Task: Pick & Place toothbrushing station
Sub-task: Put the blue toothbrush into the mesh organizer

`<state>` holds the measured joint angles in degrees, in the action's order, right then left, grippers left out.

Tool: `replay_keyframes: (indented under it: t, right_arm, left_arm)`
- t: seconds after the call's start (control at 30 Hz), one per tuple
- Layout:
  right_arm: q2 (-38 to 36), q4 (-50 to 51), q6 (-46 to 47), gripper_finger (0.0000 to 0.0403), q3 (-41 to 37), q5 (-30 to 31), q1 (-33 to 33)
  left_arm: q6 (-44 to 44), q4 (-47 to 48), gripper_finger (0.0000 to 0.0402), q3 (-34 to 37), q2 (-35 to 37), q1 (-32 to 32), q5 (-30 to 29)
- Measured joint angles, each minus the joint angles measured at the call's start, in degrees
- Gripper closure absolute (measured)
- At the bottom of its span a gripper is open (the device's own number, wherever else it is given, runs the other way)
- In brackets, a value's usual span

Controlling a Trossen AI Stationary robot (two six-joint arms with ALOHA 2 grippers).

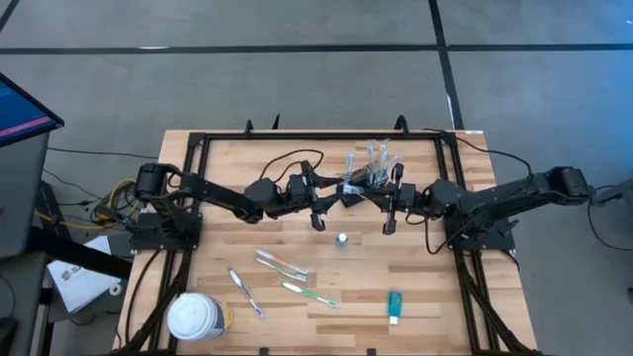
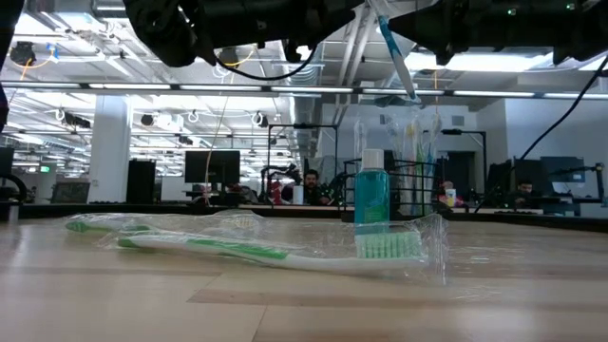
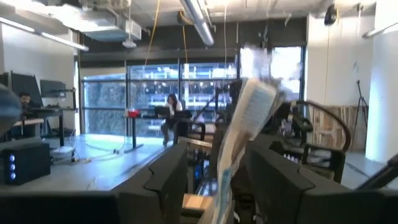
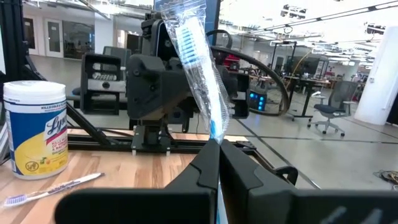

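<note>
My right gripper [image 4: 217, 155] is shut on a blue toothbrush in a clear wrapper [image 4: 196, 68], held high above the table's middle; it also shows in the low view [image 2: 394, 57]. My left gripper [image 3: 217, 186] faces it, open, with a finger on either side of the wrapped toothbrush [image 3: 239, 130]; I see no touch. The black wire-mesh caddy [image 1: 371, 178] stands just behind both grippers with several toothbrushes upright in it. A small teal bottle [image 1: 341, 240] stands on its base in front of them. My right gripper pinches the wrapped toothbrush between its two fingers, near the middle [image 4: 215, 134]. The fingers come level from the table's right and lie across it. The toothbrush stands tilted, its brush head [image 4: 186, 37] up, clear of the table.
Four toothbrushes [image 1: 282, 262] [image 1: 245, 292] [image 1: 309, 294] lie on the near half of the table, with a teal tube [image 1: 394, 307] to their right. A white-lidded yellow wipes tub [image 1: 198, 316] stands at the near left corner. A black frame [image 1: 198, 138] borders the table.
</note>
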<state>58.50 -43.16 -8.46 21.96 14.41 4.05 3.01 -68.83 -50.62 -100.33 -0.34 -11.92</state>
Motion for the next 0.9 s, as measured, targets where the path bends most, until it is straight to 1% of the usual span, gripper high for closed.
replay_keyframes:
  t: [0.27,0.63,0.9]
  right_arm:
    - [0.0,-0.2,0.1,0.0403,0.0,0.0,0.0]
    - [0.0,-0.3,0.1,0.0403,0.0,0.0,0.0]
    - [0.0,0.0,0.1,0.0403,0.0,0.0,0.0]
  left_arm:
    - [0.1,0.5,0.0243,-0.7,0.0,0.1,0.1]
    - [0.2,0.5,0.0243,-6.4,-6.1,0.4,1.2]
    - [0.2,0.4,0.0243,-6.7,-5.8,0.4,1.2]
